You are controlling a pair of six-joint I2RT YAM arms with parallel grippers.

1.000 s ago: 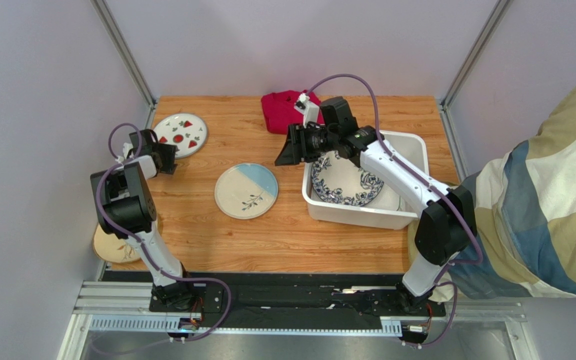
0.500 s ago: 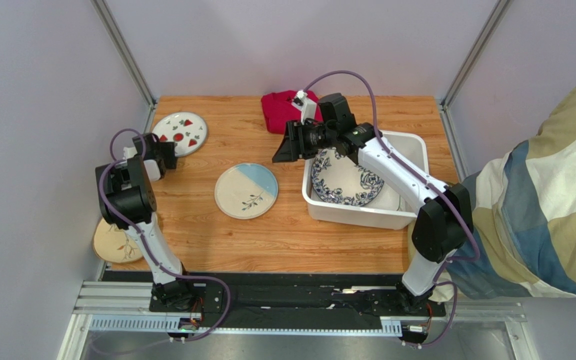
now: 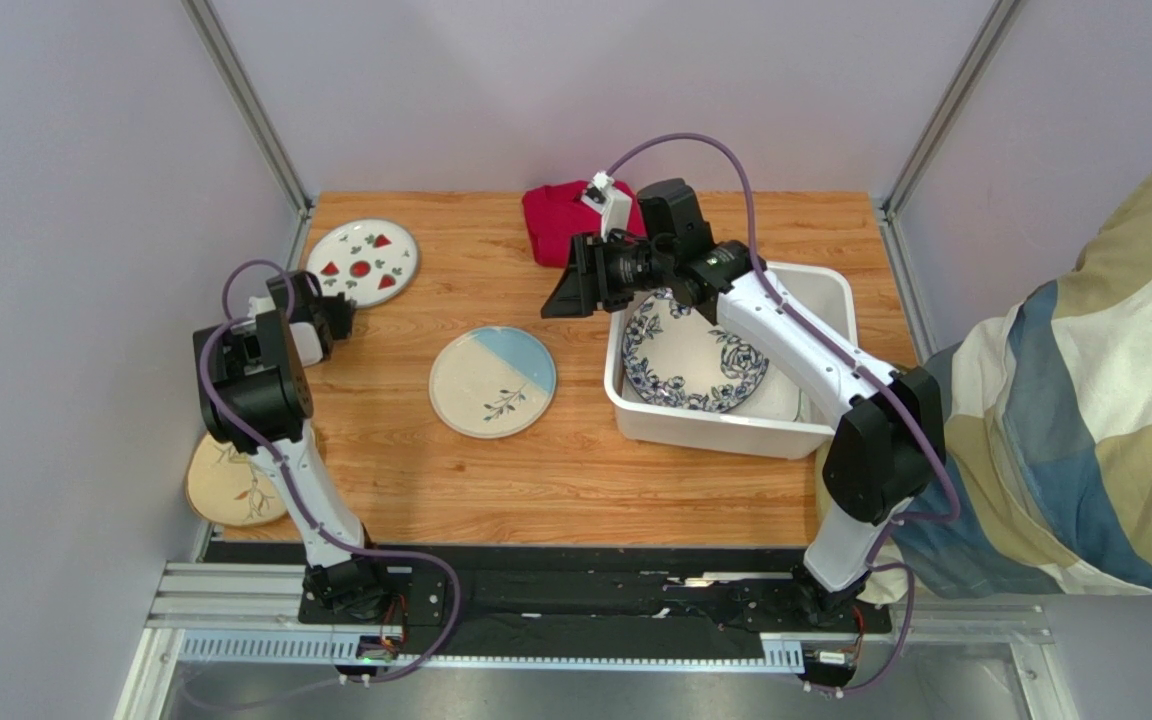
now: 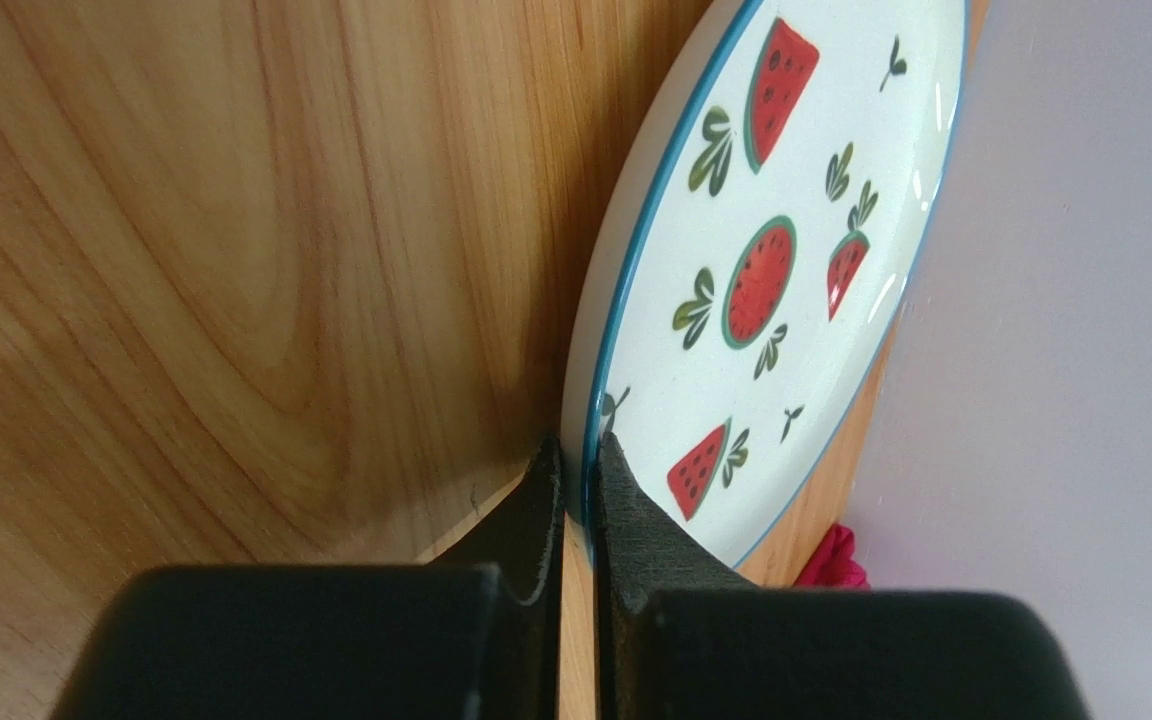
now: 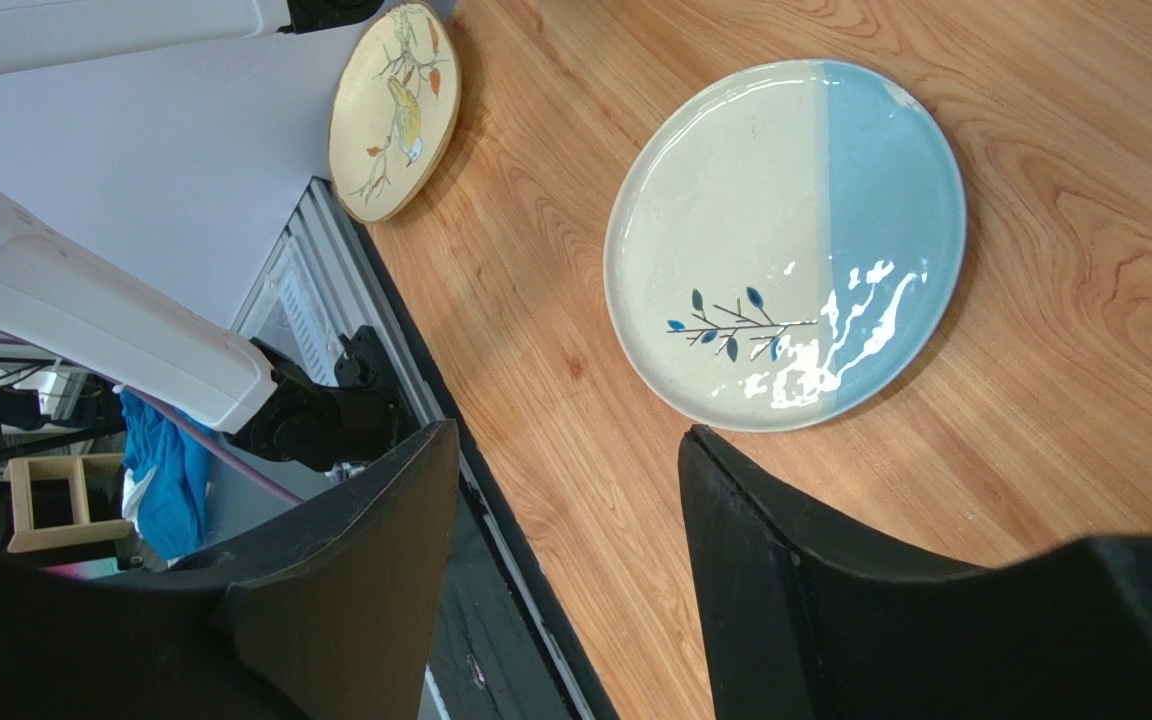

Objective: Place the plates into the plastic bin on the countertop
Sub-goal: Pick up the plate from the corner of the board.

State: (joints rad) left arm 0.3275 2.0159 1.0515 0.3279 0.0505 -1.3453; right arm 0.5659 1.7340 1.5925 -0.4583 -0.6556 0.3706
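A watermelon-print plate (image 3: pixel 363 264) (image 4: pixel 778 285) lies at the far left of the countertop (image 3: pixel 432 480). My left gripper (image 3: pixel 324 317) (image 4: pixel 579 468) is shut on its near rim, one finger under and one over. A cream-and-blue plate (image 3: pixel 494 381) (image 5: pixel 785 240) with a leaf sprig lies flat at mid-table. A tan plate (image 3: pixel 237 483) (image 5: pixel 394 108) sits at the near left edge. The white plastic bin (image 3: pixel 717 435) holds a blue floral plate (image 3: pixel 695 360). My right gripper (image 3: pixel 567 293) (image 5: pixel 567 438) hovers open and empty just left of the bin's far corner.
A folded red cloth (image 3: pixel 567 218) (image 4: pixel 833 558) lies at the far edge behind the right gripper. Grey walls close in the left and back sides. Striped fabric (image 3: pixel 1093 405) fills the right side beyond the table.
My left gripper has shut on the watermelon plate's rim, and the plate has shifted slightly away. The right gripper has drifted a little left and stays open.
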